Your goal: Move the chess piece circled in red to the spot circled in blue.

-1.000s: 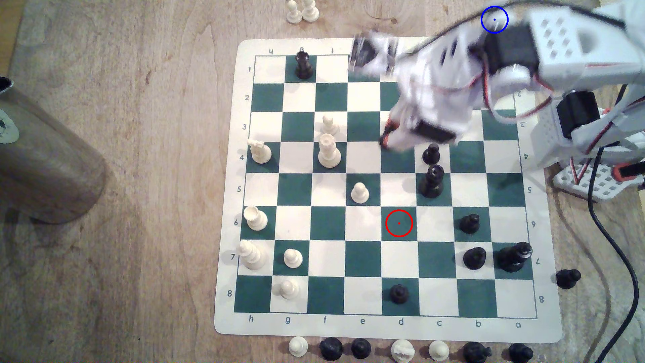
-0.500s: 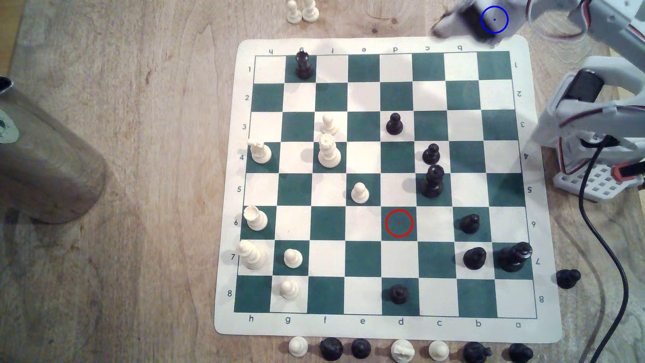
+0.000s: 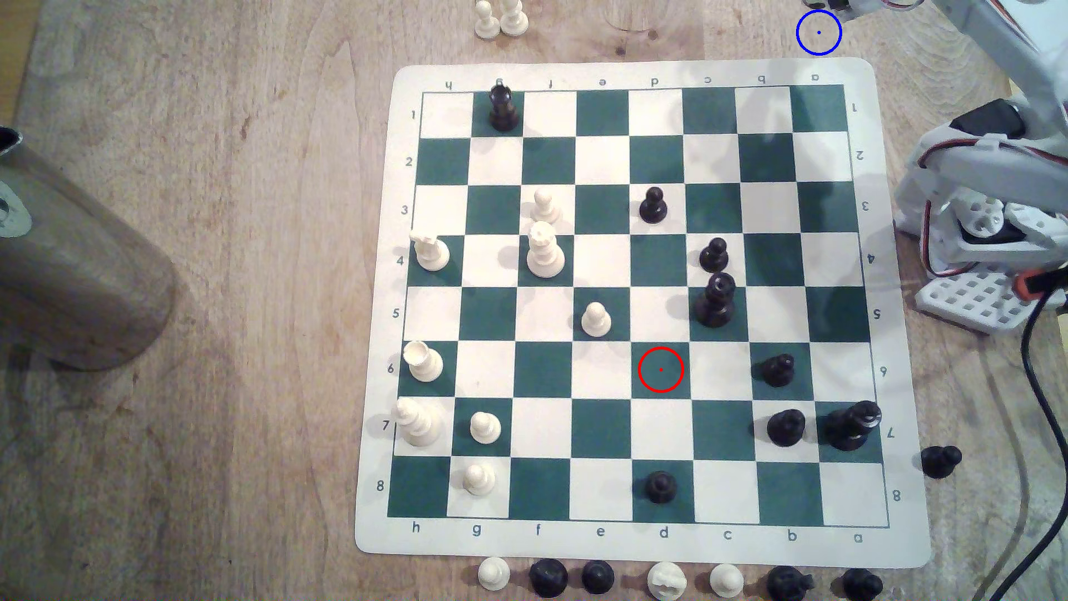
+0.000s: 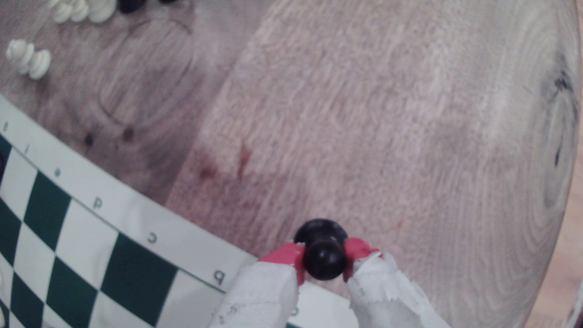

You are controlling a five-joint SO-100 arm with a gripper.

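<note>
In the wrist view my gripper (image 4: 324, 257) is shut on the chess piece (image 4: 325, 263), a small black pawn. The red-tipped fingers (image 4: 285, 255) clamp it under its round head. It hangs over bare wood just past the board's lettered edge (image 4: 176, 233). In the exterior view the spot (image 3: 818, 32) is a blue ring on bare tabletop beyond the board's top right corner. My white arm (image 3: 982, 40) reaches past that ring to the top edge of the exterior view. The red ring (image 3: 660, 369) encloses an empty green square.
Black pieces (image 3: 653, 205) and white pieces (image 3: 544, 251) stand across the board (image 3: 901, 520). Captured pieces (image 3: 664, 579) line the near table edge, and two white pawns (image 3: 500, 18) sit at the top. A metal cylinder (image 3: 75, 271) is at the exterior view's left; the arm base (image 3: 982, 243) and black cable (image 3: 1040, 404) at its right.
My arm swung off the board toward the exterior view's top right. It covered the blue ring half a second ago and now sits beyond it, leaving the ring uncovered.
</note>
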